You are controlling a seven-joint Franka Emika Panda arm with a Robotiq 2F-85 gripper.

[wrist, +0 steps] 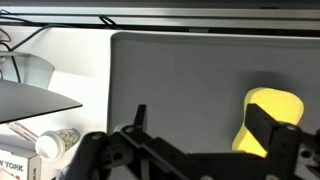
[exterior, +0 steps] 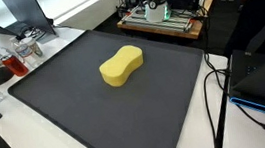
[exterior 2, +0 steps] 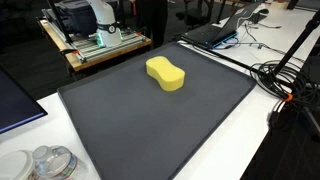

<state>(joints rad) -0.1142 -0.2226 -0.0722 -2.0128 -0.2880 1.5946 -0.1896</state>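
Note:
A yellow peanut-shaped sponge [exterior: 121, 65] lies on a dark grey mat [exterior: 77, 116], seen in both exterior views [exterior 2: 165, 73]. The gripper does not show in either exterior view. In the wrist view my gripper [wrist: 205, 130] is open and empty, its two black fingers wide apart at the bottom of the picture. The sponge [wrist: 262, 108] lies on the mat [wrist: 180, 75] at the right, and the right finger partly covers it in the picture. The gripper looks well above the mat and touches nothing.
A wooden cart with a machine [exterior 2: 95, 35] stands beyond the mat. A laptop [exterior 2: 215, 30] and a tangle of cables [exterior 2: 285, 80] lie along one side. Plastic containers [exterior 2: 50, 162] sit on the white table beside the mat.

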